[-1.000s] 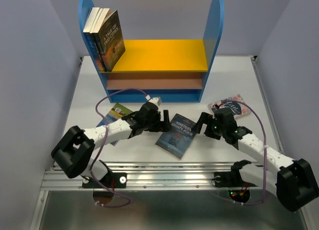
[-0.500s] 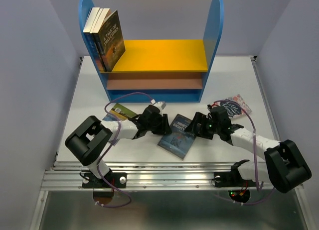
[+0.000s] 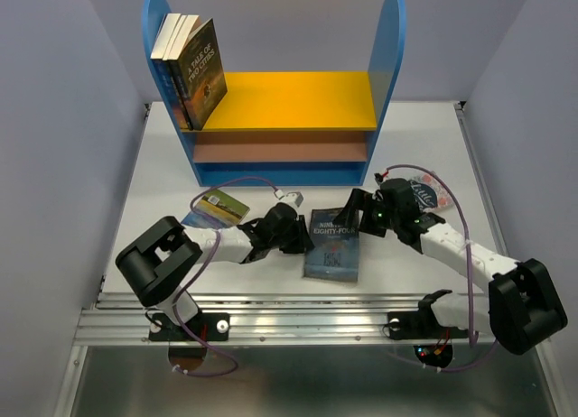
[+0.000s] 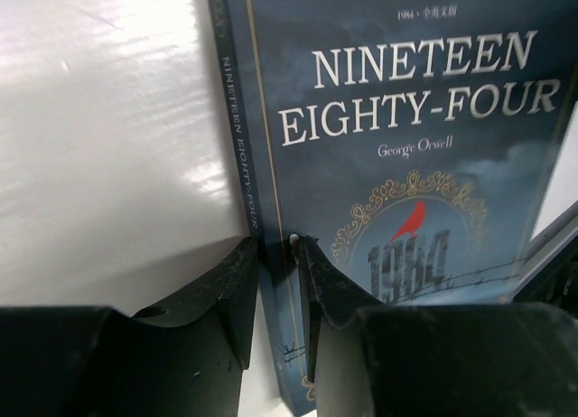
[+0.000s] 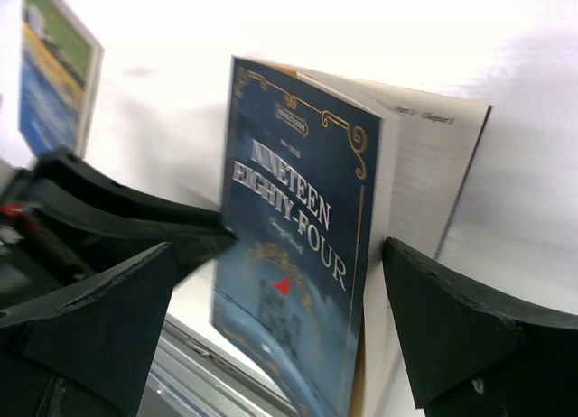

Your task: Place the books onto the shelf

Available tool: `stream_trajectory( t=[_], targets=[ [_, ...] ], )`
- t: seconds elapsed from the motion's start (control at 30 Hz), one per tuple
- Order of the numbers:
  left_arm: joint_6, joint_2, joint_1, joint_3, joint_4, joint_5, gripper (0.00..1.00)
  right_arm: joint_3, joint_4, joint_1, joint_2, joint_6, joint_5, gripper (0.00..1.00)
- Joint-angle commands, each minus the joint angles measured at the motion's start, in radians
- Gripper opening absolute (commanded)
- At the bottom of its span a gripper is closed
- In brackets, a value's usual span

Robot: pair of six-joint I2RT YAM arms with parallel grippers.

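A dark blue book titled Nineteen Eighty-Four (image 3: 331, 246) lies near the table's front. My left gripper (image 3: 302, 239) is shut on its spine edge. In the left wrist view one finger (image 4: 237, 291) presses the spine and the other sits on the cover (image 4: 424, 119). My right gripper (image 3: 349, 220) stands open at the book's far right corner, its fingers wide on either side of the book (image 5: 298, 218) without touching it. The shelf (image 3: 289, 97) stands at the back with three books (image 3: 191, 69) leaning at the left of its yellow board.
A green and blue book (image 3: 218, 206) lies flat on the table behind my left arm. A pale patterned book (image 3: 426, 190) lies at the right, partly under my right arm. Metal rails (image 3: 298, 318) run along the near edge.
My left gripper has closed from wide open onto the book's spine. The book has turned from slanted to nearly square with the table. My right gripper has moved in to its far right corner.
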State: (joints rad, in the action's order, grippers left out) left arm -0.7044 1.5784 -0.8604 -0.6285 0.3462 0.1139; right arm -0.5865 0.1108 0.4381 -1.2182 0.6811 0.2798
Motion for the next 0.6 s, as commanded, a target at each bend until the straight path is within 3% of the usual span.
stream_trajectory(
  t=[0.0, 0.13, 0.23, 0.27, 0.33, 0.5, 0.53, 0.57],
  targets=[
    [-0.082, -0.017, -0.086, -0.028, -0.042, -0.04, 0.29, -0.062, -0.022, 0.04, 0.052, 0.003, 0.059, 0.99],
    [-0.104, -0.044, -0.108, -0.045, -0.062, -0.097, 0.28, -0.05, -0.017, 0.04, 0.033, -0.003, 0.065, 0.92],
    [-0.106, -0.06, -0.109, -0.05, -0.087, -0.143, 0.28, -0.045, 0.009, 0.04, 0.016, -0.006, 0.049, 0.67],
    [-0.106, -0.064, -0.109, -0.047, -0.088, -0.149, 0.28, -0.044, 0.015, 0.04, 0.014, -0.008, 0.039, 0.51],
    [-0.109, -0.075, -0.109, -0.037, -0.095, -0.161, 0.28, -0.049, 0.044, 0.04, 0.009, -0.015, 0.007, 0.34],
    [-0.112, -0.093, -0.108, -0.022, -0.089, -0.177, 0.28, -0.043, 0.041, 0.04, 0.002, -0.054, 0.022, 0.23],
    [-0.11, -0.095, -0.108, -0.022, -0.084, -0.175, 0.28, -0.036, 0.03, 0.04, -0.001, -0.058, 0.035, 0.17],
    [-0.11, -0.095, -0.108, -0.022, -0.082, -0.177, 0.29, -0.032, 0.017, 0.04, -0.003, -0.058, 0.056, 0.01]
  ],
)
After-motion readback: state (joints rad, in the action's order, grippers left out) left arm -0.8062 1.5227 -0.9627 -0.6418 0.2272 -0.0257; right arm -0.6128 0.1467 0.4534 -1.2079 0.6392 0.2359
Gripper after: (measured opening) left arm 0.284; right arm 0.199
